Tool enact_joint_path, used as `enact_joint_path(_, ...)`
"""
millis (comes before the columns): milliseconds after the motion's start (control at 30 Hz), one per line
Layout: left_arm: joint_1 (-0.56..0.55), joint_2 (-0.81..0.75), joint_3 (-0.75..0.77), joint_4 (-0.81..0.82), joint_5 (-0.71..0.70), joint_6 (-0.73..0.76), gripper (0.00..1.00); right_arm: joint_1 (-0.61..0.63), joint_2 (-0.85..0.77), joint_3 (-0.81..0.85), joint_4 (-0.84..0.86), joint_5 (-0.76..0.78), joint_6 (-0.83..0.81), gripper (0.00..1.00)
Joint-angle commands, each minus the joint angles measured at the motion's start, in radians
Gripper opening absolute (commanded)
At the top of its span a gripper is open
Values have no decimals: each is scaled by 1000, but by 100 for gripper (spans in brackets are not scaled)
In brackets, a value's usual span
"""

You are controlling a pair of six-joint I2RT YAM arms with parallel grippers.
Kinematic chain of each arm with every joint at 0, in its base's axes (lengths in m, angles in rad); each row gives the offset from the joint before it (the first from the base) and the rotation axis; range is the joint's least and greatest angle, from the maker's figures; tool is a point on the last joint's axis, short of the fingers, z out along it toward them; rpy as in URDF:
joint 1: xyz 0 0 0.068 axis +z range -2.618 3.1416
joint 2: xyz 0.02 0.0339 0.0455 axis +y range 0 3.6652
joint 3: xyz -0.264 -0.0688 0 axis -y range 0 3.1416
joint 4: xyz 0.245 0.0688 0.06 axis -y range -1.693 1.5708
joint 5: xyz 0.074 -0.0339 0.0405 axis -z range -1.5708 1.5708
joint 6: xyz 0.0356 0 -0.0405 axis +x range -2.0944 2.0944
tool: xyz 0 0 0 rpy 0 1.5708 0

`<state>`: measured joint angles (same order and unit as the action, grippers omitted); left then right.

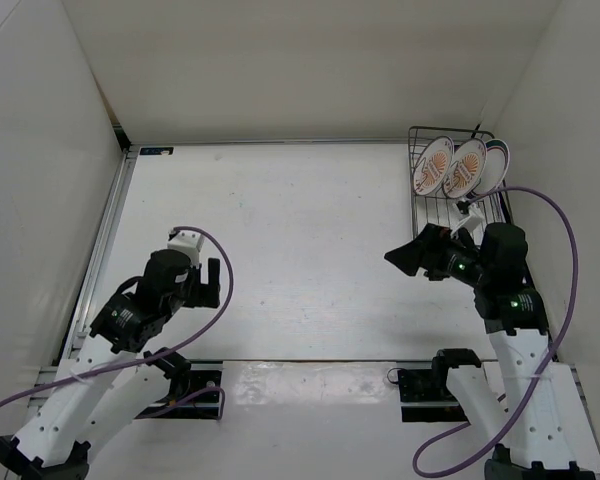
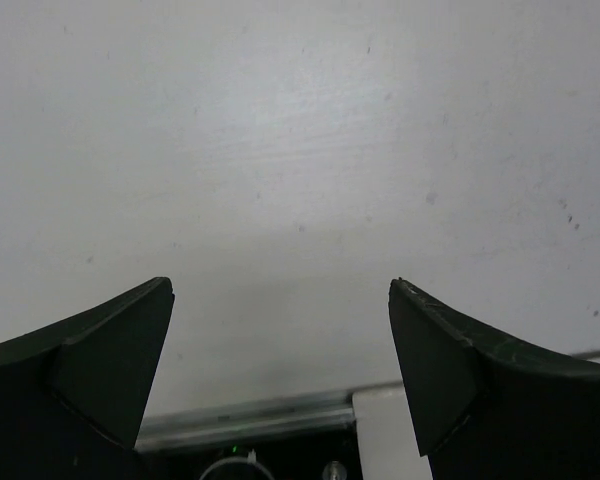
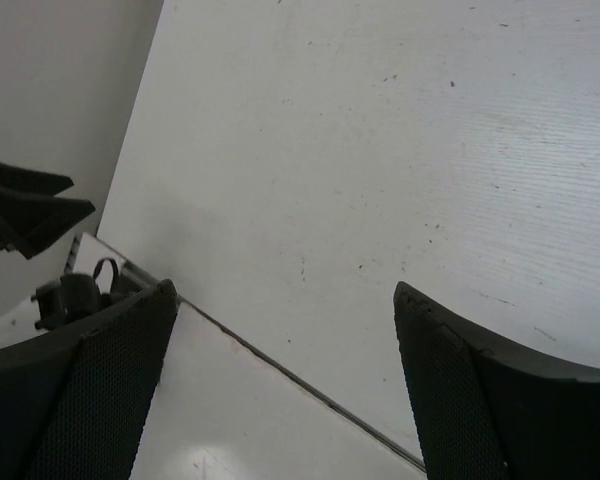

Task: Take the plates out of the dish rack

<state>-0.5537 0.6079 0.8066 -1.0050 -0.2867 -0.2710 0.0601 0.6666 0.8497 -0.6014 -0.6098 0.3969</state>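
Observation:
The black wire dish rack stands at the far right of the table. Three plates stand upright in its far end: two with orange sunburst centres and one with a ringed rim at the right. My right gripper is open and empty, just left of the rack's near end, pointing left; its wrist view shows only bare table between the fingers. My left gripper is open and empty over the table's near left. The rack and plates are out of both wrist views.
White walls enclose the table on the left, back and right. A metal rail runs along the left edge. The arm bases and mounting plates sit at the near edge. A purple cable loops near the rack's right side.

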Motion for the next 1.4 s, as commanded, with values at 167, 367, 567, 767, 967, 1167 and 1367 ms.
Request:
enact_joint_path(167,27,242,106,498,6,263,100,-3,-42,58,164,258,160,90)
enact_joint_path(367,127,288,-44,677,171,233,100,-3,197,287,52,756,120,90)
enact_joint_path(567,130,179,-214,736,176,185,100,-6,484,468,86,958,24,70)
enact_joint_path(767,42,118,-230,692,135,205,100,-13,832,779,51,1002,-79,64)
enact_joint_path(967,17,63,-231,684,190,173,100,-32,1089,1020,-70,1047,-112,63)
enact_joint_path(1167,15,50,-231,691,164,171,100,-43,1275,1186,-126,969,-150,60)
enact_joint_path(1367,17,65,-221,691,149,182,100,-46,1378,1253,-207,959,-152,56)
